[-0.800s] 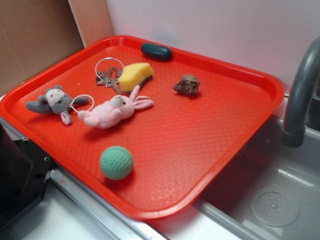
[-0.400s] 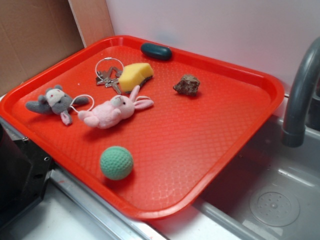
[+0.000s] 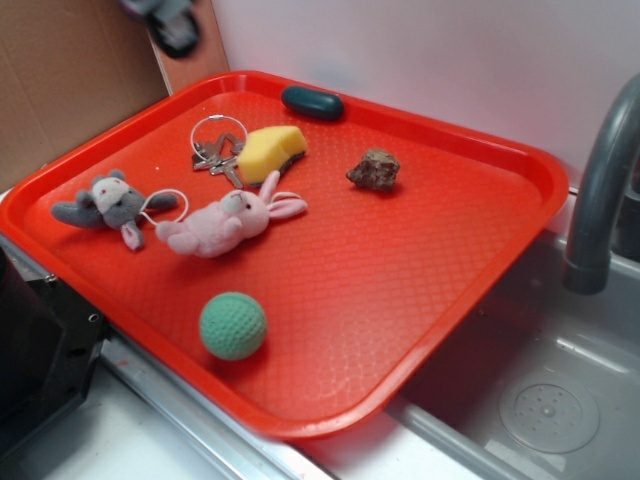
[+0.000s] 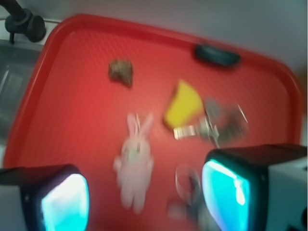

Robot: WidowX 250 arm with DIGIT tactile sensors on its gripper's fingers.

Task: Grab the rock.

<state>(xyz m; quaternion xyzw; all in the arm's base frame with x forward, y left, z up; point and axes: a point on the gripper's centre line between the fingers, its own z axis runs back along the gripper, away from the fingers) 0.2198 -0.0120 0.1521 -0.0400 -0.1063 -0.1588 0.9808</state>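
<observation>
Black gripper with glowing teal pads [image 4: 144,197] spread wide, holding nothing, touching nothing, high above the red plastic tray [image 3: 450,300]; only a blurred piece visible at the exterior view's top edge. On that tray: one small jagged brown-grey rock [image 3: 374,169] toward the far side, lying free; one yellow sponge wedge [image 3: 270,152]; one dark teal oval [image 3: 312,102]; one pink plush bunny [image 3: 228,221]; one grey plush mouse [image 3: 110,201]; one green knitted ball [image 3: 233,325]; one bunch of keys [image 3: 217,152].

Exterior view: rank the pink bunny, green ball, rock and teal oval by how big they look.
1. pink bunny
2. green ball, though nearest the camera
3. teal oval and rock: too alike to rank
</observation>
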